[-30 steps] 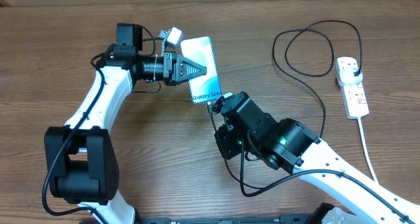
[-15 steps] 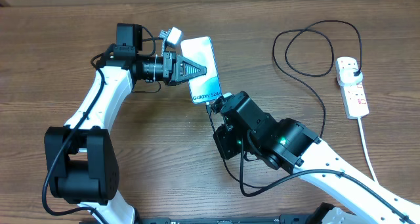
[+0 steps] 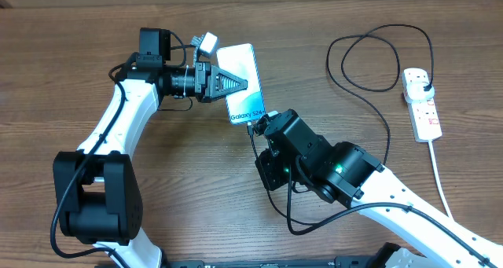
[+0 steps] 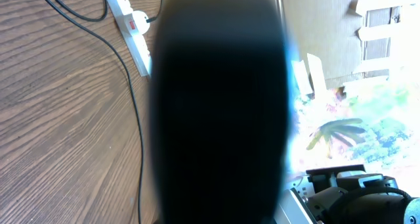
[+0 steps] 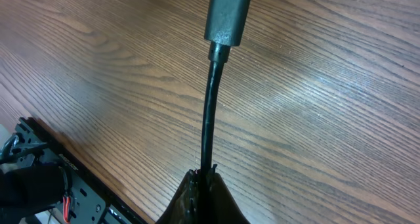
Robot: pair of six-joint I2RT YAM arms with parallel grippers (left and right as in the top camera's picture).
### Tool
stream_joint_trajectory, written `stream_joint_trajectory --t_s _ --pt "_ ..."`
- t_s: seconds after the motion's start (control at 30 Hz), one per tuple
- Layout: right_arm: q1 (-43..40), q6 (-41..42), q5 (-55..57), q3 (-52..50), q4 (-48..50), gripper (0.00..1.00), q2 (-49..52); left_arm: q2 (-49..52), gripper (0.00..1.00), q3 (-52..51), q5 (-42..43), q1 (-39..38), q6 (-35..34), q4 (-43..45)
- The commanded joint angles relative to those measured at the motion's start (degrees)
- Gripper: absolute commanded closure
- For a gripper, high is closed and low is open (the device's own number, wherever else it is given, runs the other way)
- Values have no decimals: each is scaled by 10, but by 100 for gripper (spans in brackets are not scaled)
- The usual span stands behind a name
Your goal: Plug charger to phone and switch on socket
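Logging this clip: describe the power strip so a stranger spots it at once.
On the wooden table's right side, past the looping black cable, lies the power strip. It alone is white with red markings, a white plug in its far end.

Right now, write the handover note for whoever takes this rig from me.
Left gripper: shut on the phone, gripping one long edge, screen toward the overhead camera.
Right gripper: shut on the charger just behind its connector, which is at the phone's "Galaxy S24" end.
The socket lies on the right of the table, the charger's plug in it.
Done: both things grasped. Whether the connector is seated cannot be told.
Left: confirm or finish insertion, then switch on the socket; its switch state is unreadable.
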Motion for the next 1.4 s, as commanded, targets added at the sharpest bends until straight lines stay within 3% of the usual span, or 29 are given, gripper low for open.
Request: stream_joint_trajectory --t_s 0.0,1.37 --pt "2 5 -2 -2 9 96 1 -8 96 12 31 2 -3 2" --pt "2 -17 19 -2 13 96 1 -8 96 12 26 2 42 3"
